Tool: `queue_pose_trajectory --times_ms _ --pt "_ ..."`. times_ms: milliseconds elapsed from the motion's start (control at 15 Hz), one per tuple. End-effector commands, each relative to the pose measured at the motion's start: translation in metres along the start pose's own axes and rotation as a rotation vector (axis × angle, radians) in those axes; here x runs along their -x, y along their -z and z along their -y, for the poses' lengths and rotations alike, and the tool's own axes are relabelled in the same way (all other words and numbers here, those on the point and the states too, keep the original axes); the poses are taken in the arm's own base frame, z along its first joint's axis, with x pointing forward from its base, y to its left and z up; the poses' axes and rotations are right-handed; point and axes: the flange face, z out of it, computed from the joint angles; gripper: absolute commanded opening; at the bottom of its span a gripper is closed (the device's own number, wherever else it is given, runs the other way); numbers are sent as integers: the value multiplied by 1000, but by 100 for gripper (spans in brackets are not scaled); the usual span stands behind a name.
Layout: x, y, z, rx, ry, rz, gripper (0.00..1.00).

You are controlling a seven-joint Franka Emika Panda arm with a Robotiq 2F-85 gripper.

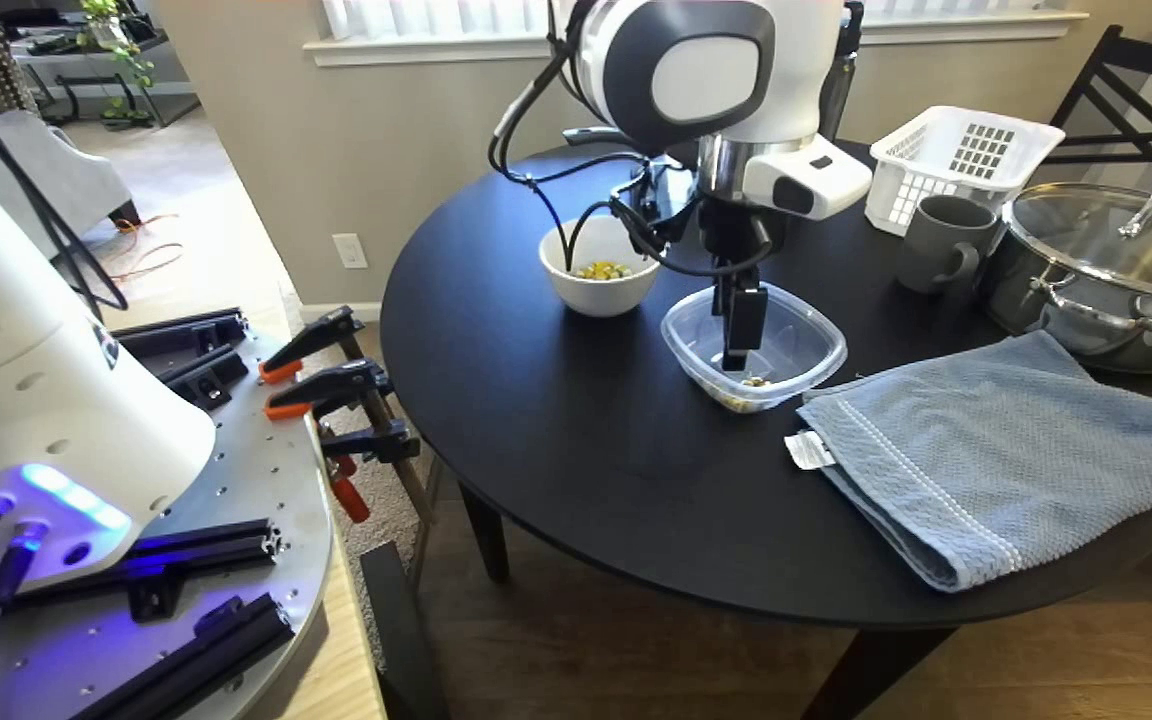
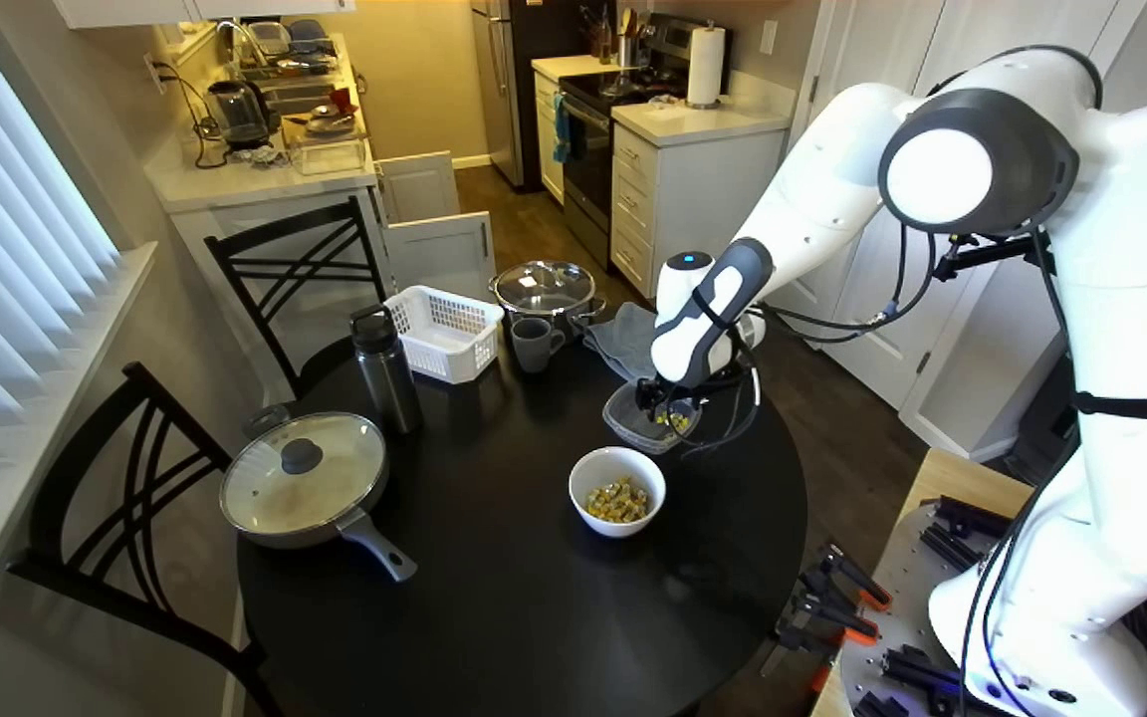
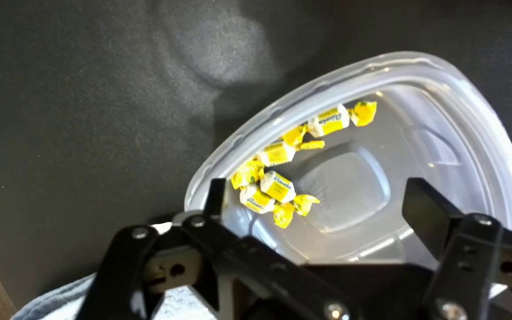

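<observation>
My gripper (image 3: 316,191) is open and empty, its fingers spread wide over a clear plastic container (image 3: 409,66). Several yellow-and-white wrapped candies (image 3: 278,186) lie along one side of the container, near the finger at the left of the wrist view. In both exterior views the gripper (image 1: 739,345) points down into or just above the container (image 1: 829,335); I cannot tell whether it touches. A white bowl (image 1: 598,298) with several yellow wrapped candies (image 2: 618,501) stands beside the container on the round black table (image 1: 556,470).
A folded grey-blue towel (image 1: 1016,450) lies against the container's side. A lidded steel pot (image 1: 1096,310), a grey mug (image 1: 946,240) and a white basket (image 1: 966,150) stand beyond. A lidded pan (image 2: 305,488) and a steel bottle (image 2: 389,373) stand near the chairs.
</observation>
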Motion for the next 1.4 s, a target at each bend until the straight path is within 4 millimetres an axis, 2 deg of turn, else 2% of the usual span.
queue_pose_trajectory --times_ms 0,267,667,1067,1333 --pt "5 27 -5 -32 2 -16 100" --pt "2 35 2 -65 51 -57 100" --pt "11 18 21 -110 283 -51 100" --pt "17 1 -6 -25 475 103 100" --pt "15 -3 -18 33 618 65 100"
